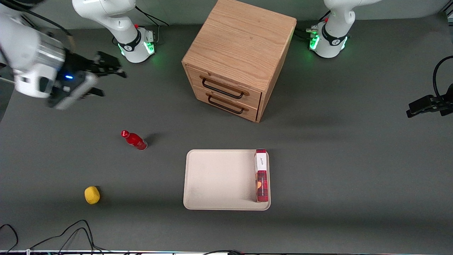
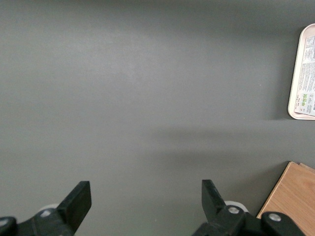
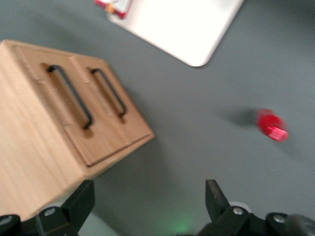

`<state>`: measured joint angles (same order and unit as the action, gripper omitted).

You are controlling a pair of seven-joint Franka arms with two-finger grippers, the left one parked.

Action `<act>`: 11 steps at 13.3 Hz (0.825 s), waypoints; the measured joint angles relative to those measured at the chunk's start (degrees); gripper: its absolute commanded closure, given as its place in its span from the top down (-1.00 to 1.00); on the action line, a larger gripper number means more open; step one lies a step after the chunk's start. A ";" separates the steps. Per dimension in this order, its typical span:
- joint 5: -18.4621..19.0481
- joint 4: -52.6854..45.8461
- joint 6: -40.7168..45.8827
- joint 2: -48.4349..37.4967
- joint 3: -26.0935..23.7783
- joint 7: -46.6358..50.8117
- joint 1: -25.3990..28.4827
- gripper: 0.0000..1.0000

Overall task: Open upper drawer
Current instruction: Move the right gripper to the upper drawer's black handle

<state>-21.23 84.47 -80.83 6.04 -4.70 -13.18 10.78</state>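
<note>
Even overhead light casting soft shadows beside cabinet (image 1: 240, 53); gripper (image 1: 106, 79) near working arm's base blurring; right wrist view smearing.

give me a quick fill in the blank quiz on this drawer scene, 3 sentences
1. Both drawers of the cabinet are ____.
2. The gripper hangs over the table with its fingers ____, clear of the upper drawer.
3. The red-and-white box lies in the ____.

Missing words: closed; open; tray
</note>
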 measured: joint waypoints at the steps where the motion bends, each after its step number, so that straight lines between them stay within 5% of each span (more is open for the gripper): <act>1: -1.32 -0.51 -0.16 2.36 -2.21 -0.15 0.07 1.00; 6: -2.01 -1.57 -6.29 11.57 -13.33 -0.36 0.29 1.00; 11: -1.62 -1.59 -11.15 18.24 -17.81 -0.66 1.03 1.00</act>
<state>-22.85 82.88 -91.98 24.28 -22.50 -13.84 11.81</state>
